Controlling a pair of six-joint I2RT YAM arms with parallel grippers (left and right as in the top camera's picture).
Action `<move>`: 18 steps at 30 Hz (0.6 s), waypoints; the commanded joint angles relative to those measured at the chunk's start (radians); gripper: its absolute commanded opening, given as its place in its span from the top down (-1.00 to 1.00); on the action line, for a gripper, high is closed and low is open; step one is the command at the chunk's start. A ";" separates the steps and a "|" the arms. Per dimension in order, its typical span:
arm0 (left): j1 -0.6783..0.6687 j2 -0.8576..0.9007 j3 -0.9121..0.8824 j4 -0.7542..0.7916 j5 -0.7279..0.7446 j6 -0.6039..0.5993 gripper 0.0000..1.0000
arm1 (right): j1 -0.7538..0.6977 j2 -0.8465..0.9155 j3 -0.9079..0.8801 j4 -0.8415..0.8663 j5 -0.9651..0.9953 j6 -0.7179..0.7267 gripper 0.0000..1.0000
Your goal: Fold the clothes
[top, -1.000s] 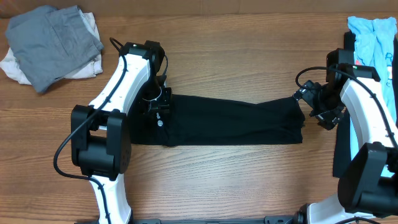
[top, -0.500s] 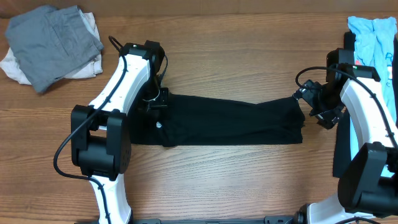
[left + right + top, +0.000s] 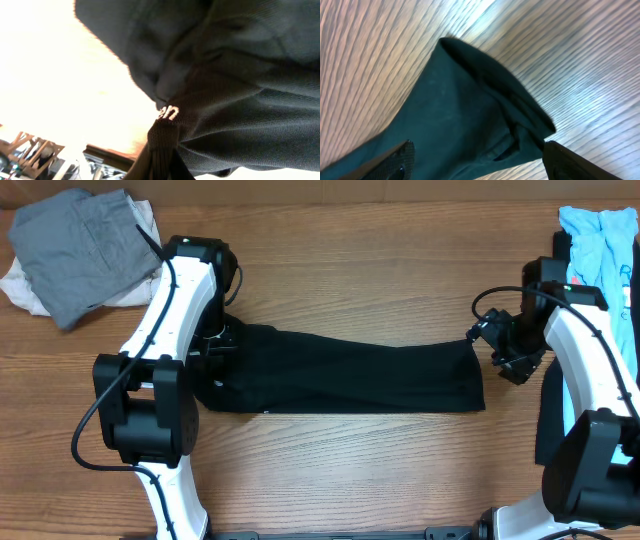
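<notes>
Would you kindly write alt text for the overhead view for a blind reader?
A black T-shirt, folded into a long strip, lies on a table; the left tool grips one end, the right tool is at the other. Grey clothes lie top left, a light-blue shirt top right.

1 black T-shirt point(image 3: 360, 375) mid table point(image 3: 360, 470). Far left: 1 grey piece point(image 3: 85, 245) w/ 1 white piece point(image 3: 20, 285) under it. Far right: 1 light-blue shirt point(image 3: 595, 240). Approx. 5 garments total. 2 robot arms: left arm point(image 3: 170, 310), right arm point(image 3: 590, 370).
</notes>
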 commanded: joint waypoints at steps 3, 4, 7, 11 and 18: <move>0.015 -0.026 0.023 -0.021 -0.055 -0.017 -0.44 | 0.061 -0.008 -0.003 0.008 -0.014 -0.003 -0.72; 0.015 -0.026 0.023 -0.021 -0.055 -0.017 -0.53 | 0.071 -0.008 -0.003 0.010 -0.014 -0.003 -0.72; 0.015 -0.026 0.023 -0.020 -0.055 -0.018 -0.74 | 0.088 -0.008 -0.003 0.011 -0.003 -0.002 -0.73; 0.009 -0.026 0.035 -0.018 -0.029 -0.019 -0.60 | 0.092 -0.008 -0.003 0.011 -0.003 -0.003 -0.60; -0.019 -0.027 0.048 0.094 0.200 0.081 0.24 | 0.127 -0.007 -0.039 0.042 -0.003 -0.002 0.60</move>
